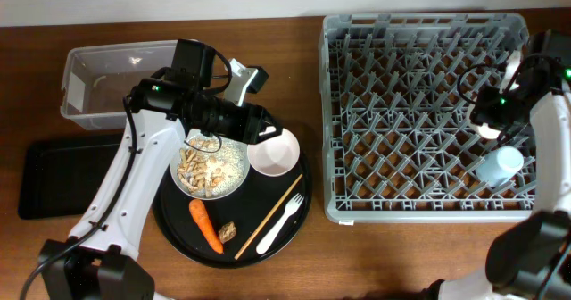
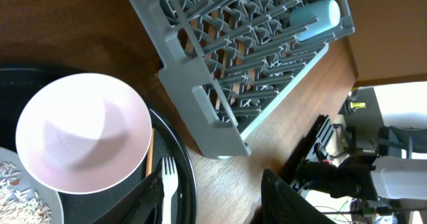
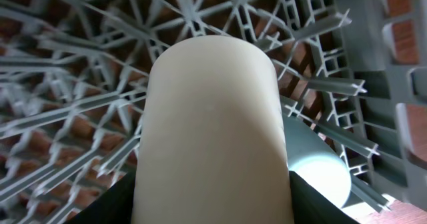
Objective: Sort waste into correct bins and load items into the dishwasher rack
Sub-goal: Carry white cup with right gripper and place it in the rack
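Right up against the right wrist camera, the right hand (image 3: pixel 213 207) is clamped on the small white cup (image 3: pixel 212 111), a plain, smooth matte cylinder. It hangs over the dishwasher rack (image 3: pixel 73 71), presumably so it can drop between the pegs. Just behind it, the small pale-blue cup (image 3: pixel 320 167) lies on its side on the lattice near the rack's corner.

Over to the left: the left hand (image 2: pixel 213 207) hovers well above the table, fingers apart and nothing between them. The white plastic fork (image 2: pixel 169 177) lies well below the fingers, likely the next pick! Beyond it, the white bowl (image 2: pixel 83 134) sits upright, glossy and empty, on the round black tray (image 1: pixel 174 220). Farther off, the plate (image 1: pixel 243 170) carries beige food scraps (image 1: pixel 201 168), with the carrot (image 1: pixel 206 226) nearby.
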Motion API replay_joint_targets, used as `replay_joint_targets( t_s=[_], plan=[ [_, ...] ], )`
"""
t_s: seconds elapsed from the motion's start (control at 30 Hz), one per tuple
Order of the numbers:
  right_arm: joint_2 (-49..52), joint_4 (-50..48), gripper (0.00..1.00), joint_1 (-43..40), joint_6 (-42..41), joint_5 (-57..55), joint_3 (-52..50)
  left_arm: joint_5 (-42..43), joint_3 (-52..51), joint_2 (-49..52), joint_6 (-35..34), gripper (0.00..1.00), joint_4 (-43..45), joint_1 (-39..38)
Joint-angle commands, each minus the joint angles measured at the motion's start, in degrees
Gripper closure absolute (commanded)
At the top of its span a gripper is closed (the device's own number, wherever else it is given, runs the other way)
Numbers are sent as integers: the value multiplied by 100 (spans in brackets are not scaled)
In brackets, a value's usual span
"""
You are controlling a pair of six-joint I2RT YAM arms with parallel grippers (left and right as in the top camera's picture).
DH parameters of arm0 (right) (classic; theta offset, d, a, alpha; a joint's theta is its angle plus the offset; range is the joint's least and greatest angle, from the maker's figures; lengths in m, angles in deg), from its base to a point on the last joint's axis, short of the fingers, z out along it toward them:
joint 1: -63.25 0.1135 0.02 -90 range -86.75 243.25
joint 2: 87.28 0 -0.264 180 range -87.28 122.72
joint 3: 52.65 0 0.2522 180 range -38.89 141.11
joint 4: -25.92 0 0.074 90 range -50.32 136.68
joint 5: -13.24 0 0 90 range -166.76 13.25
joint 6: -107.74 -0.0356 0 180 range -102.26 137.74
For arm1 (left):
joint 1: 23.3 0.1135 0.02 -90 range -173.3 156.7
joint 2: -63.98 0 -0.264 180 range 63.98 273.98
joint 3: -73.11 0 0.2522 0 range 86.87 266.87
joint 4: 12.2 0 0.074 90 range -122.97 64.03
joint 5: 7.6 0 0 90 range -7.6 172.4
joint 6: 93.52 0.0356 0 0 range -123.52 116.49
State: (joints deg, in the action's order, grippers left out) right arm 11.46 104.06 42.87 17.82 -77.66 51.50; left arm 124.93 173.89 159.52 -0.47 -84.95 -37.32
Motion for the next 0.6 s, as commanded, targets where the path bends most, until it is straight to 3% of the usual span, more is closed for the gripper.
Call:
replay_joint_targets(
  t_s=[0.0, 0.57],
  plan=[
    [269, -76, 51, -70, -127, -83, 107, -37, 35, 35, 138, 54, -9, -7],
    [516, -48, 51, -70, -358, -109, 177, -37, 35, 35, 138, 54, -9, -7]
  ],
)
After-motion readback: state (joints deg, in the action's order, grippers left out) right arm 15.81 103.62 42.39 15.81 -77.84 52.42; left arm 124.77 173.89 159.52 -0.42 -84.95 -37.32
